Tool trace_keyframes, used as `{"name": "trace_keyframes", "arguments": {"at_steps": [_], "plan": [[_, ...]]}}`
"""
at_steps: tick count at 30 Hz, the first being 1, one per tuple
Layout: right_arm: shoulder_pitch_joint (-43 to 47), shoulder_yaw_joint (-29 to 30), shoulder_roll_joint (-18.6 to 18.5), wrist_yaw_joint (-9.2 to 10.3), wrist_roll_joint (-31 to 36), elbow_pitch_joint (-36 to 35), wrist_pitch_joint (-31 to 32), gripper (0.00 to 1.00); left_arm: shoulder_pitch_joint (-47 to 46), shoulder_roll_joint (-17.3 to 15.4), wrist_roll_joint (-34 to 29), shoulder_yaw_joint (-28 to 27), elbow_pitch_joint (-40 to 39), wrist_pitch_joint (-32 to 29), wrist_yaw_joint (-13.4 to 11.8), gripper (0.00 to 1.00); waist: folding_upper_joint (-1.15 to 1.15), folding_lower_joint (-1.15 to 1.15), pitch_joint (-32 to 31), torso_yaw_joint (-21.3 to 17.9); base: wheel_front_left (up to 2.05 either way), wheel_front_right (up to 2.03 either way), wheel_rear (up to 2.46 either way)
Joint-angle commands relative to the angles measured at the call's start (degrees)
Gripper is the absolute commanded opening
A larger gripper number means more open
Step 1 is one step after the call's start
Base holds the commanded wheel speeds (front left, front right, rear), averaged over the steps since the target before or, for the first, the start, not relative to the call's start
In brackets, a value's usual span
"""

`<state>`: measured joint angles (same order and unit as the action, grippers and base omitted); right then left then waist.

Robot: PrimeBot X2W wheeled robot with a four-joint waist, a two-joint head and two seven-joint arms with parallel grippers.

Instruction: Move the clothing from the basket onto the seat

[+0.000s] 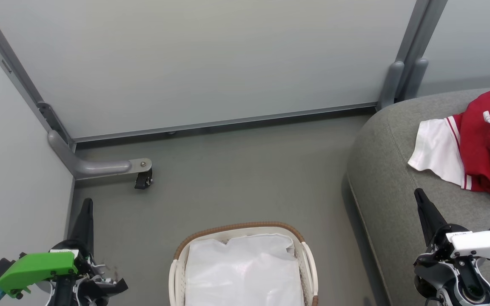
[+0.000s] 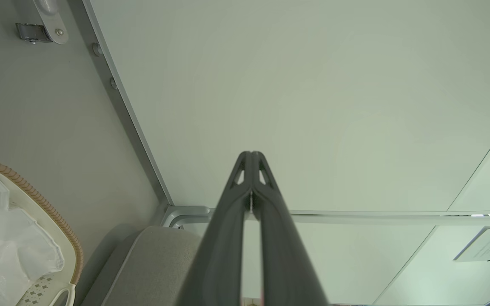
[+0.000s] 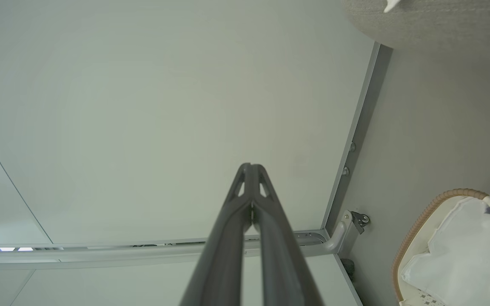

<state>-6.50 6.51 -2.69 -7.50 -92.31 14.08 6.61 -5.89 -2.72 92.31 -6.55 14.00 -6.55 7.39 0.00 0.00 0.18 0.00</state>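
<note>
In the head view the red and white clothing (image 1: 479,140) lies crumpled on the grey seat (image 1: 389,178) at right, well apart from the basket (image 1: 245,227), which stands on the grey floor (image 1: 228,178) holding a white liner (image 1: 245,272), with pale partition panels (image 1: 206,59) behind. In the left wrist view the left hand (image 2: 251,155) is clenched on nothing, pointing at a panel. In the right wrist view the right hand (image 3: 251,165) is likewise clenched and empty, above the metal frame (image 3: 143,250).

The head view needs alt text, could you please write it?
Red-and-white clothing lies on the grey seat at right; the basket below centre shows only a white liner. The left gripper and right gripper are shut.
</note>
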Motion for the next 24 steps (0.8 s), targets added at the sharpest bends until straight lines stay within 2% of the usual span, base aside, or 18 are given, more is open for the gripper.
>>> {"name": "trace_keyframes", "arguments": {"at_steps": [1,24], "plan": [[0.6,0.1,-0.4,0.02,-0.2,-0.2,0.1,0.00,-0.6,-0.3,0.2,-0.1,0.0,-0.2,0.2,0.00,0.00,0.00,0.0,0.0,0.00,0.00,0.00],[0.6,0.1,-0.4,0.02,-0.2,-0.2,0.1,0.00,-0.6,-0.3,0.2,-0.1,0.0,-0.2,0.2,0.00,0.00,0.00,0.0,0.0,0.00,0.00,0.00]]}}
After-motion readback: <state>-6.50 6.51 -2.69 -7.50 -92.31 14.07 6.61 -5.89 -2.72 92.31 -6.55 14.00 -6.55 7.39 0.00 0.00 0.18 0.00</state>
